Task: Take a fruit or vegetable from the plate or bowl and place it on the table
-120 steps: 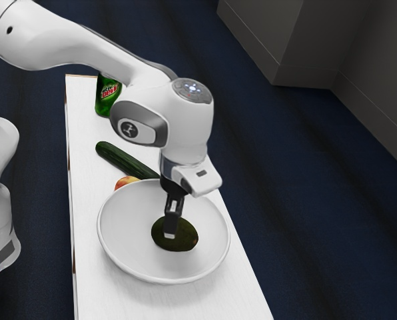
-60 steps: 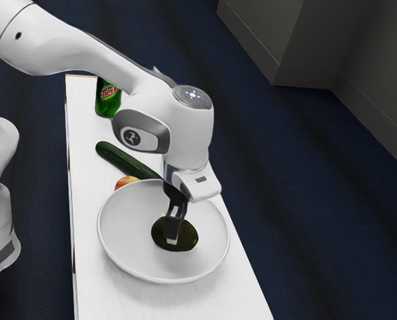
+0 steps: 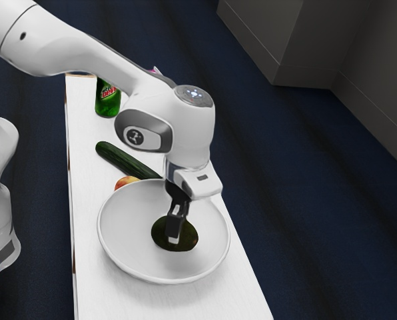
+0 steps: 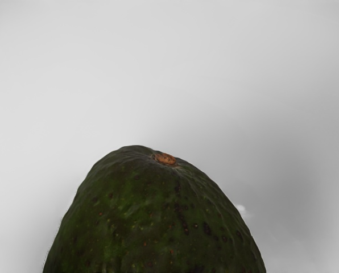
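In the exterior view my gripper (image 3: 174, 238) points down into the white bowl (image 3: 112, 252), its tip overlapping the dark green avocado (image 3: 188, 237). The avocado lies on its side on the bowl's inner floor. The wrist view has the avocado (image 4: 158, 222) large and close under my hand, its brown stem end showing against the pale bowl (image 4: 129, 74). Whether my gripper is open or shut on the avocado cannot be made out, as the near side of the gripper hides the rest.
Beside the bowl, on the white table (image 3: 95, 293), a red-yellow fruit (image 3: 125, 183) sits partly hidden by the rim. A cucumber (image 3: 125, 160) lies behind it, and a green soda bottle (image 3: 108, 100) is farther back. Something pink shows behind the arm.
My hand has shifted slightly toward the exterior view's right and a little lower in that view. The avocado and bowl have not visibly moved.
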